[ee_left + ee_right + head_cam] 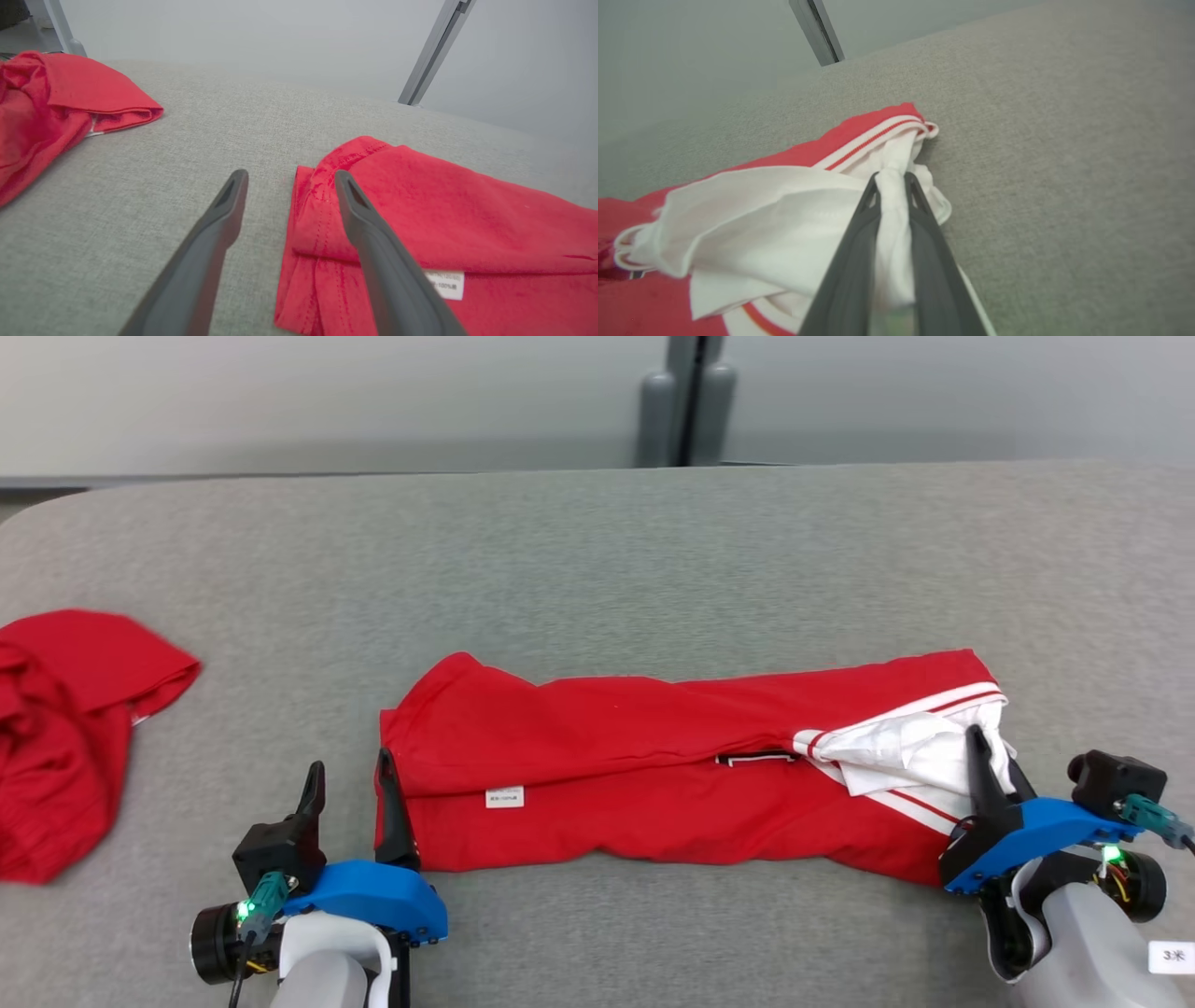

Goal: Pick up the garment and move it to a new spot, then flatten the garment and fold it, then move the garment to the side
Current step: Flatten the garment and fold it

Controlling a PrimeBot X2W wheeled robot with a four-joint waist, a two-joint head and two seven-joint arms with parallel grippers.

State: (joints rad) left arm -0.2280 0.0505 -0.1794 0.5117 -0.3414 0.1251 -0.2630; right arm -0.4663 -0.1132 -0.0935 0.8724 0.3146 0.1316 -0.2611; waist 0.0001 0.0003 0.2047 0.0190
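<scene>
Head view: folded red garment (635, 747) lies lengthwise across the desk's (597, 560) near part.
At its right end the right claw (978, 747) is clamped on white fabric; the left claw (351, 765), fingers spread, sits at the left end, one finger seemingly touching the hem. Another red cloth (65, 709) lies well left.

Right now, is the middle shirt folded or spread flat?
Folded: the shirt lies as a narrow band, layers stacked at its left end.
</scene>
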